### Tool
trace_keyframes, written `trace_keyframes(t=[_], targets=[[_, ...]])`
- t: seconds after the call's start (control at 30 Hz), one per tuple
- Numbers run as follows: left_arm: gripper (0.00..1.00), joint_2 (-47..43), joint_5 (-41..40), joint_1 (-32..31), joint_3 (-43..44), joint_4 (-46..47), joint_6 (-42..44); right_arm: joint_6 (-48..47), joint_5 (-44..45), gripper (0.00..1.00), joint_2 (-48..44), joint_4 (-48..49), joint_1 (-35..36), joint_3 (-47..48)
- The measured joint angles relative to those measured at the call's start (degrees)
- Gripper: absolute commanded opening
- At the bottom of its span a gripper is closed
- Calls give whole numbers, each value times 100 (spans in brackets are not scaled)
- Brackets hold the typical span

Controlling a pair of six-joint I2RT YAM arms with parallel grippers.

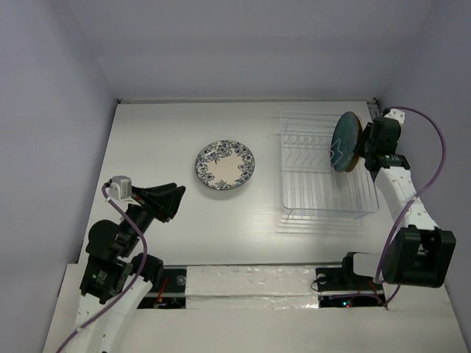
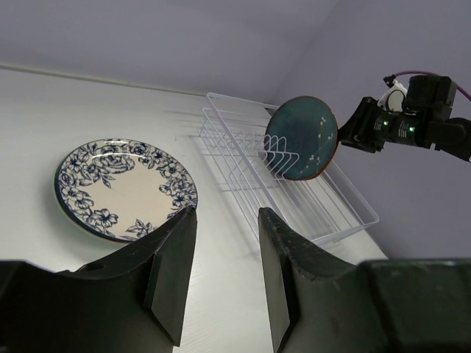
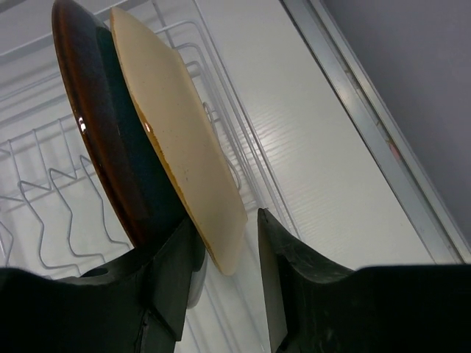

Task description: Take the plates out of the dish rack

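Open right claw (image 3: 224, 224) astride rim of tan-yellow plate (image 3: 176, 140) beside dark teal-blue plate (image 1: 342, 143), at far-right edge of dish rack (image 1: 316, 202). Open, empty left claw (image 2: 226, 215) over near-left of tabletop (image 1: 147, 147), floral plate (image 1: 225, 165) apart.

Dark plate (image 3: 110, 162) btm hidden behind right pincer (image 3: 224, 224); rack (image 3: 33, 158) cut off by frame edges.

Blk/white arms (image 1: 114, 246), purple cables (image 1: 444, 147), blk fingers (image 2: 173, 272).

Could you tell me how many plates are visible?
3: floral plate on the table; teal plate and tan plate upright in the dish rack. More may hide behind.
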Motion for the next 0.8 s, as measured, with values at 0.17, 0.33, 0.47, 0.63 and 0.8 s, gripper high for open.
trace_keyframes(t=[0.17, 0.33, 0.47, 0.63, 0.8], targets=[[36, -2, -2, -4, 0, 0, 0, -44, 55, 40, 96, 299, 2, -66], [36, -2, -4, -4, 0, 0, 0, -72, 59, 38, 299, 645, 7, -146], [36, -2, -4, -4, 0, 0, 0, -101, 92, 30, 413, 796, 11, -168], [36, -2, -2, -4, 0, 2, 0, -334, 146, 7, 409, 811, 11, -168], [36, -2, -4, -4, 0, 0, 0, -575, 81, 0, 411, 586, 17, -33]])
